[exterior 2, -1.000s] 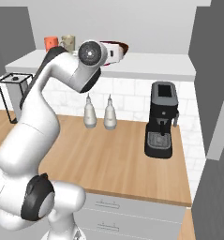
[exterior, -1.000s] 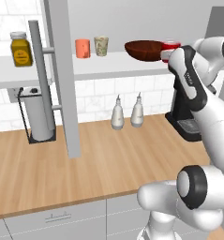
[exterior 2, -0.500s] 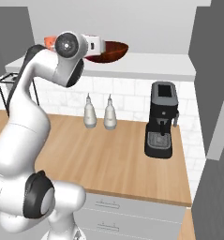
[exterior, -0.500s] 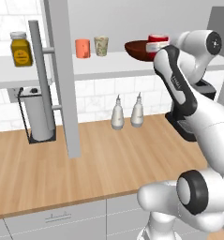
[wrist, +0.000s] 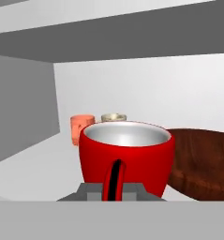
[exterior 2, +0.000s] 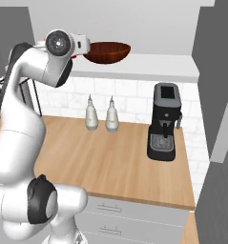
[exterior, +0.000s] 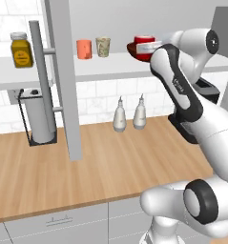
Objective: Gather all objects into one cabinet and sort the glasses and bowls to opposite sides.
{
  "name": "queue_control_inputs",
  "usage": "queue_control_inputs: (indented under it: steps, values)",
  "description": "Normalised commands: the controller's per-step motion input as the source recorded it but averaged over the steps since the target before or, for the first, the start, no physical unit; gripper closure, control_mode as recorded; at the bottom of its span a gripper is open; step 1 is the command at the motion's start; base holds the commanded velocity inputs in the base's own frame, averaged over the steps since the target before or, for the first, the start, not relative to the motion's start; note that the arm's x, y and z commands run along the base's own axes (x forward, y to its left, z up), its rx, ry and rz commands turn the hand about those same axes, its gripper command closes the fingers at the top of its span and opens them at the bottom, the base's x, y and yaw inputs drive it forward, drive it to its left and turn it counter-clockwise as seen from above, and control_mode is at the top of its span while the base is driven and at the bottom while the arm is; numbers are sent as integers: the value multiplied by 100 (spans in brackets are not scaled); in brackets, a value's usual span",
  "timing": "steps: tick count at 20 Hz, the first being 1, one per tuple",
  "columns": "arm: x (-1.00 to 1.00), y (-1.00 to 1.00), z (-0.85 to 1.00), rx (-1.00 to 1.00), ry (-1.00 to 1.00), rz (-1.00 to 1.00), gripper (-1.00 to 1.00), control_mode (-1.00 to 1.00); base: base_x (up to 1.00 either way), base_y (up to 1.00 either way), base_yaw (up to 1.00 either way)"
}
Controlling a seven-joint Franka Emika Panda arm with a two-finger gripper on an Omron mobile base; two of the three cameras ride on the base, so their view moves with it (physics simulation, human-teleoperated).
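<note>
1. Where the white shelf board (exterior: 110,66) meets the grey side panel (exterior: 63,71), a salmon-orange cup (exterior: 84,48) and beige speckled cup (exterior: 103,46) stand side by side.
2. The gripper (wrist: 114,191) pinches the red mug (wrist: 126,157) by its handle (silver inside), just beside the brown bowl (exterior 2: 106,51).
3. Two white bottles (exterior: 129,114) stand on the desk (exterior: 96,167) below.

The red mug (wrist: 126,157) covers most of the beige speckled cup (wrist: 114,117) and part of the salmon-orange cup (wrist: 81,128). The brown bowl (wrist: 202,161) runs off the right edge. The fingers show on either side of the mug's handle.
</note>
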Motion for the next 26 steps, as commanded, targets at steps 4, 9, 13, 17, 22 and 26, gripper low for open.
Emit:
queue_control_inputs:
  steps: [4, 9, 13, 17, 22, 26]
  values:
    - [-1, 67, 0, 0, 0, 11, 100, -100, 0, 0, 0]
    - [6, 68, -10, 0, 0, 2, 100, -100, 0, 0, 0]
    - [31, 43, -16, 0, 0, 0, 100, -100, 0, 0, 0]
    - [55, 25, -17, 0, 0, -1, 100, -100, 0, 0, 0]
    - [53, 26, -14, 0, 0, 0, 100, -100, 0, 0, 0]
    - [37, 22, -16, 0, 0, 0, 100, -100, 0, 0, 0]
